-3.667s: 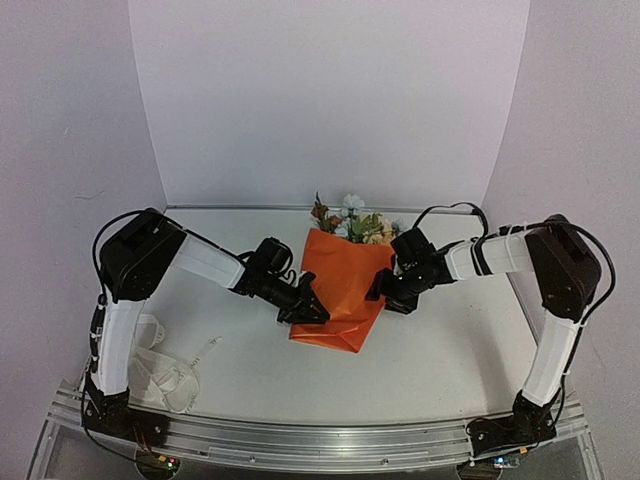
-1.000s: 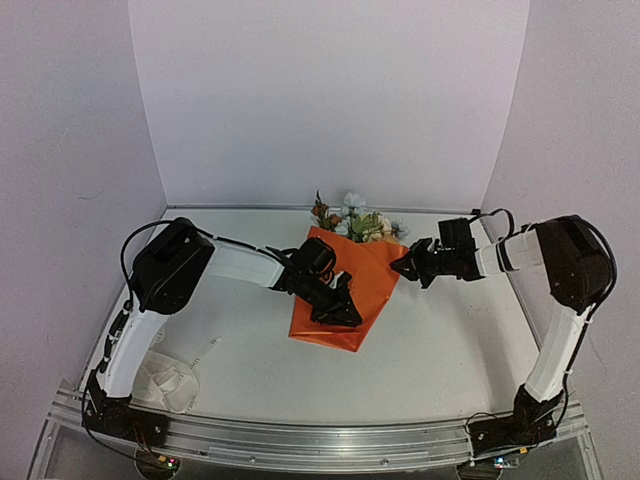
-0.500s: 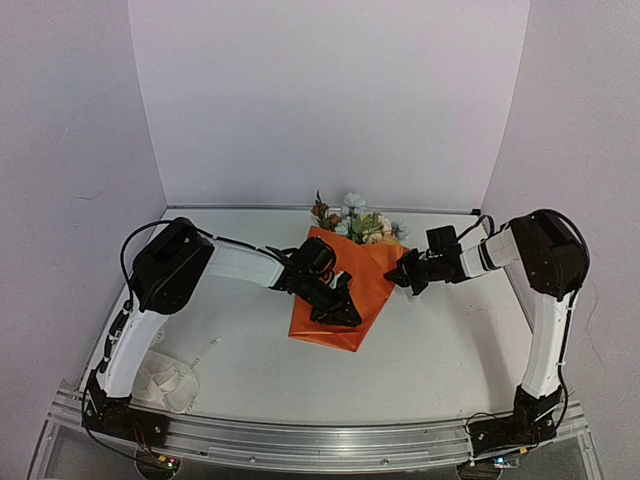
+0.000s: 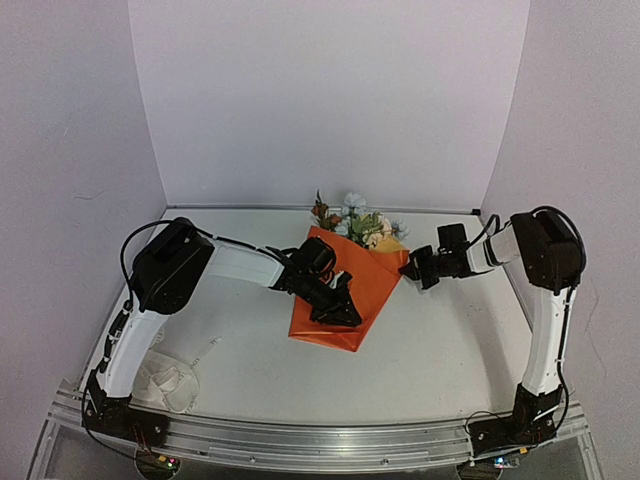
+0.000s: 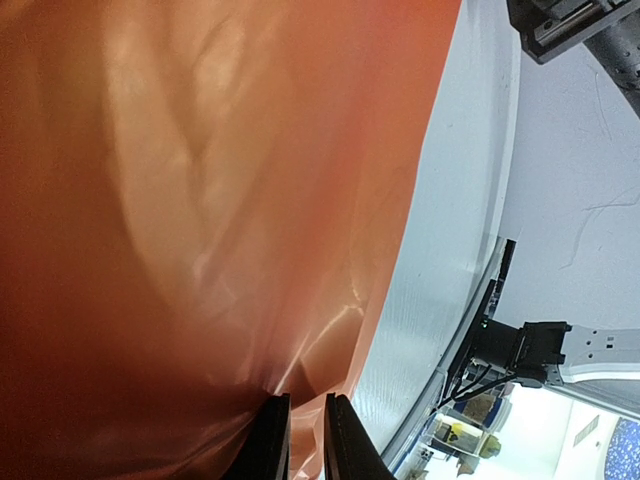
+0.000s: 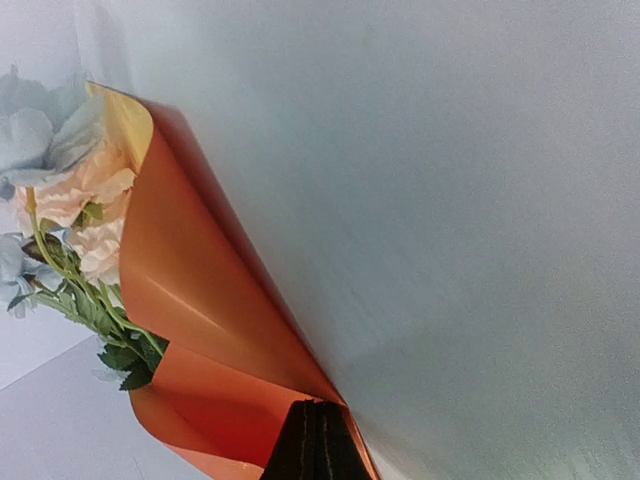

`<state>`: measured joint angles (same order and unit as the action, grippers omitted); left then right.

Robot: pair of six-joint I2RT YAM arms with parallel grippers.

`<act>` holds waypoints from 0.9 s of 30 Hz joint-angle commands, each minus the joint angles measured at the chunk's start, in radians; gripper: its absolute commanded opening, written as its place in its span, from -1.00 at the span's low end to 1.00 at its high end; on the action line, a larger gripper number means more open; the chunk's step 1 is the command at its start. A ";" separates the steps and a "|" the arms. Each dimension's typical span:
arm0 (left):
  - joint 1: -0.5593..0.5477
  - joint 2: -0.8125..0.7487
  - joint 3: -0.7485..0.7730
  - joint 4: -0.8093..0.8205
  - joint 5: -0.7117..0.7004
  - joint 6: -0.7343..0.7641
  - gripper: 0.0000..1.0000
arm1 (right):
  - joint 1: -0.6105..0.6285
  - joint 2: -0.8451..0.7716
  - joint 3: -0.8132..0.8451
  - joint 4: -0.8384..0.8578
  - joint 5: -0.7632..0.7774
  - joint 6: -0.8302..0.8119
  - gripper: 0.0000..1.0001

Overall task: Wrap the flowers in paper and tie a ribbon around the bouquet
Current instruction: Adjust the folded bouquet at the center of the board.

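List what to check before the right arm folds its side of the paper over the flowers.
1. Right end effector shut on the paper's right corner: ok.
2. Left end effector holding the paper near its lower end: ok, orange shows between its fingers.
3. Flowers poke past the paper's far edge: ok.
4. Right flap closed over the flowers: not ok, it is lifted, with its yellow face showing.
5. Lower part of the flowers lying straight inside the wrap: cannot tell, the paper hides it.
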<state>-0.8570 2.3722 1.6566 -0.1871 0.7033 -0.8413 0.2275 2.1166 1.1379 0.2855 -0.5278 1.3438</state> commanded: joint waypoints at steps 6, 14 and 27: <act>0.009 0.034 -0.022 -0.147 -0.101 0.013 -0.69 | -0.044 0.074 0.130 -0.069 0.032 0.010 -0.98; 0.009 0.035 -0.018 -0.146 -0.099 0.014 -0.69 | -0.105 0.093 0.190 -0.132 0.046 -0.023 -0.99; 0.009 -0.042 0.050 -0.102 -0.073 0.034 -0.53 | -0.009 -0.262 0.218 -0.452 0.044 -0.350 -0.55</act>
<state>-0.8578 2.3716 1.6821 -0.2193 0.6968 -0.8327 0.1332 2.0656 1.4059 -0.0640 -0.5015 1.1272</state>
